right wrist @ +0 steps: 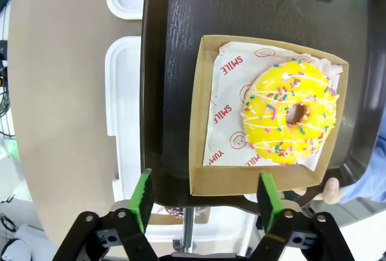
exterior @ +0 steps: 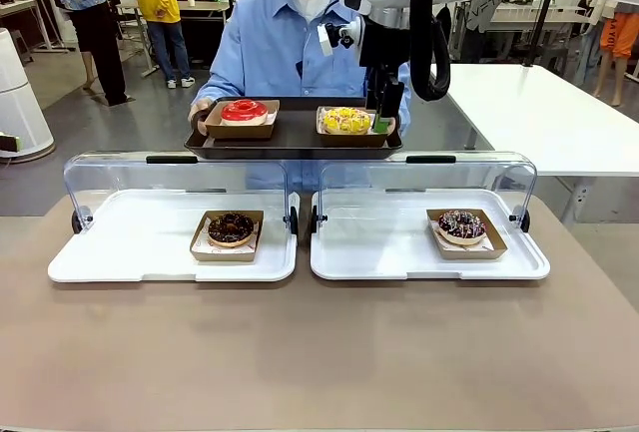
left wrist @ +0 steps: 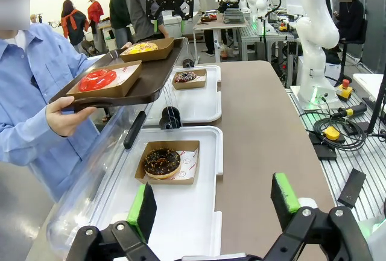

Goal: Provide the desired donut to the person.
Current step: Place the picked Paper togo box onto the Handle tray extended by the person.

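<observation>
Two donuts are carried on the dark tray (exterior: 295,143) held by the person (exterior: 285,43): a red donut (exterior: 244,111) at its 9 o'clock side, a yellow donut (exterior: 346,120) at 3 o'clock. The left gripper (left wrist: 214,204) is seen spread, empty. The right gripper (right wrist: 204,198) is seen spread around the yellow donut's box edge.

Two white trays (exterior: 130,262) on table (exterior: 319,362)
</observation>
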You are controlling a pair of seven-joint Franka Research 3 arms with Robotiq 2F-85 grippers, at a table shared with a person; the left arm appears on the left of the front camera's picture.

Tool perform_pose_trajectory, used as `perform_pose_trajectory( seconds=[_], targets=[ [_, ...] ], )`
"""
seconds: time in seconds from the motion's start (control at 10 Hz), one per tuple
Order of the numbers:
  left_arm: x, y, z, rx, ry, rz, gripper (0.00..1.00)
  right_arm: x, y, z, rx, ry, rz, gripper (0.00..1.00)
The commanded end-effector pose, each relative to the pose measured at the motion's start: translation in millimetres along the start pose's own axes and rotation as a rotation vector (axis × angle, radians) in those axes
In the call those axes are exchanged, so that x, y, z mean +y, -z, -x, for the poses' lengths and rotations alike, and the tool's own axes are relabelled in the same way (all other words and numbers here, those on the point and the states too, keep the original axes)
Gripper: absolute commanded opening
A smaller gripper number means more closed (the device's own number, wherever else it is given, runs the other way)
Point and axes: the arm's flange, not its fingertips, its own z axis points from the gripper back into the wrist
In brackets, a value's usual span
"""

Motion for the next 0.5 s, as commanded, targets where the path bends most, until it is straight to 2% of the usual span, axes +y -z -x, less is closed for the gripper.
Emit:
perform_pose_trajectory(
  seconds=[0.0, 0.4],
  targets=[
    [-0.8, -1.2, -1.6, -0.006, 0.005, 0.0, 1.0, 5.6, -1.3, 4.6, -0.035, 0.008, -0.002, 1.0],
    [-0.8, -1.2, -1.6, -0.006, 0.005, 0.0, 1.0, 8.7, -3.0, 8.0, -0.041, 0.004, -0.005, 1.0]
  ],
)
